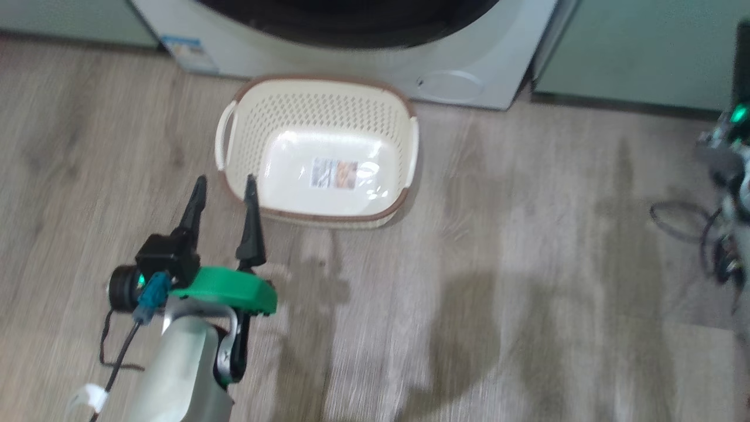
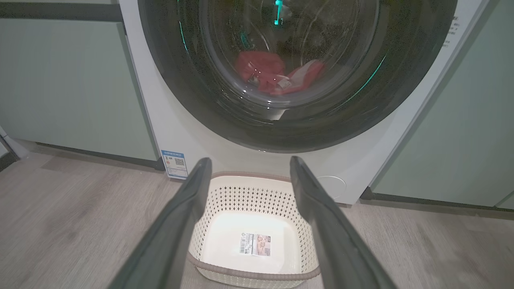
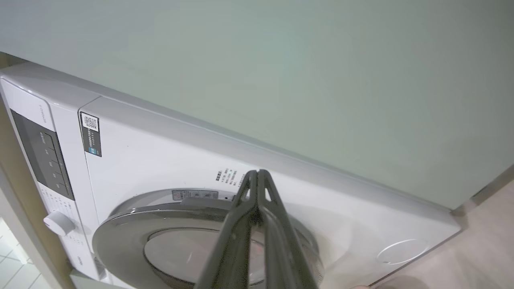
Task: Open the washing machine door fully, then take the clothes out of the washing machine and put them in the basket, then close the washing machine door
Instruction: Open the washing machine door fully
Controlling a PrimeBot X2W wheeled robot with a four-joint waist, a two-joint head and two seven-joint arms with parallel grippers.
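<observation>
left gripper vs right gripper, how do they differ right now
The left gripper has its fingers spread wide; the right gripper has its fingers pressed together. The left gripper points low toward the basket on the floor; the right gripper points at the washing machine front, near the rim of the washing machine door. Both have long dark fingers and hold nothing.

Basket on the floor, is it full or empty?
Empty. Inside the basket its bare bottom and label show; the red clothes lie in the washing machine.
</observation>
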